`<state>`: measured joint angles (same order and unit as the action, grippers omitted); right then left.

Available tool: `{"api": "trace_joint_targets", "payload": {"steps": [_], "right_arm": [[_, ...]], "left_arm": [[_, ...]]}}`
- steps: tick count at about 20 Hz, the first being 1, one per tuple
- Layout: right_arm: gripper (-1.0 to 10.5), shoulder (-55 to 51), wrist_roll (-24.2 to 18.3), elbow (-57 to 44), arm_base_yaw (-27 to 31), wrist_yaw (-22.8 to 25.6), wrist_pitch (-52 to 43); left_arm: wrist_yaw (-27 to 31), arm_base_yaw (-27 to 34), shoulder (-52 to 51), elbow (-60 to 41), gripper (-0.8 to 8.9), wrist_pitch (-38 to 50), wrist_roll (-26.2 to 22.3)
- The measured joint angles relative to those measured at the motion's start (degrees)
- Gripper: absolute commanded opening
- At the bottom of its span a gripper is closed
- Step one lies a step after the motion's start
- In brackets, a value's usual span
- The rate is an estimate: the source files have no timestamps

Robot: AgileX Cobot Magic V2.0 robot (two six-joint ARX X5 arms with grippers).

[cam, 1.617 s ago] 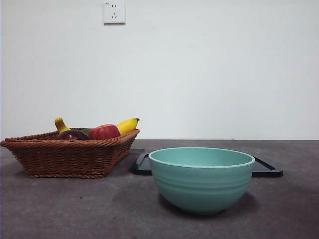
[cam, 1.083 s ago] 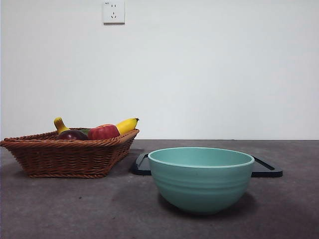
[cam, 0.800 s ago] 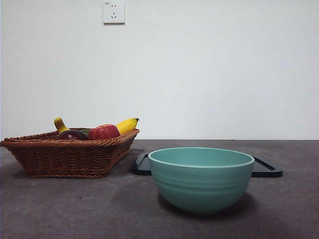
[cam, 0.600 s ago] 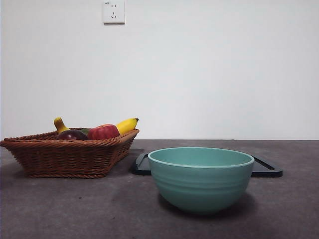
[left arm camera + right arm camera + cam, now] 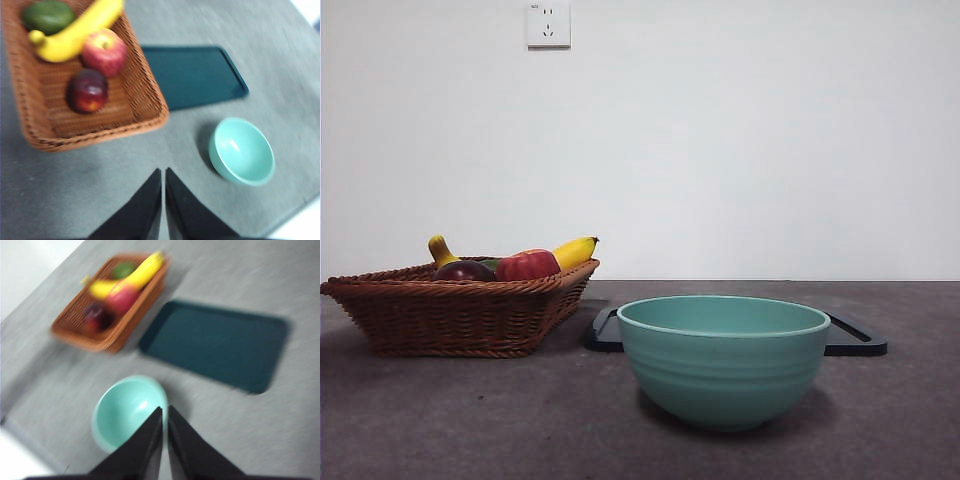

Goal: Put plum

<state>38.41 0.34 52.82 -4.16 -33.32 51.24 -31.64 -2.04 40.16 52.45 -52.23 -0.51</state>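
Observation:
The dark maroon plum point(image 5: 465, 270) lies in the brown wicker basket point(image 5: 440, 315) at the left, beside a red apple point(image 5: 528, 265). The left wrist view shows the plum point(image 5: 87, 90) in the basket point(image 5: 145, 100) from high above. It is a blurred dark spot point(image 5: 98, 316) in the right wrist view. My left gripper point(image 5: 163, 172) is shut and empty, high over the bare table near the basket. My right gripper point(image 5: 164, 411) is shut and empty, high over the teal bowl point(image 5: 129, 412). Neither arm shows in the front view.
The basket also holds a banana point(image 5: 575, 250), a green fruit point(image 5: 48, 15) and the apple point(image 5: 104, 51). A teal bowl point(image 5: 724, 358) stands front centre, with a dark flat tray point(image 5: 855, 338) behind it. A wall socket point(image 5: 549, 24) is on the white wall.

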Motion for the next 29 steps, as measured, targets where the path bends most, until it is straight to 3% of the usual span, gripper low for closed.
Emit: {"api": "trace_joint_targets", "payload": {"steps": [9, 11, 14, 16, 25, 29], "right_arm": [[0.1, 6.0, -2.1, 0.9, -10.5, -1.2, 2.7], [0.6, 6.1, -2.1, 0.9, -10.8, -1.2, 2.7], [3.6, 6.1, -2.1, 0.9, -10.8, -1.1, 2.7], [3.8, 6.1, -2.1, 0.9, -10.8, -1.1, 2.7], [3.8, 6.1, -2.1, 0.9, -10.8, -1.1, 2.7], [3.8, 6.1, -2.1, 0.9, -10.8, -1.1, 2.7]], "left_arm": [[-0.1, -4.2, 2.6, 1.7, 0.18, -2.8, -3.6], [-0.1, -4.2, 2.6, 1.7, 1.17, -2.8, -3.7], [-0.1, -4.2, 2.6, 1.7, 3.8, -2.8, -3.7], [-0.1, -4.2, 2.6, 1.7, 4.41, -2.8, -3.7], [0.2, -4.2, 3.1, 1.7, 4.36, -1.4, -1.7], [4.8, -5.4, 7.2, 4.4, 4.36, 0.5, -0.2]]}}
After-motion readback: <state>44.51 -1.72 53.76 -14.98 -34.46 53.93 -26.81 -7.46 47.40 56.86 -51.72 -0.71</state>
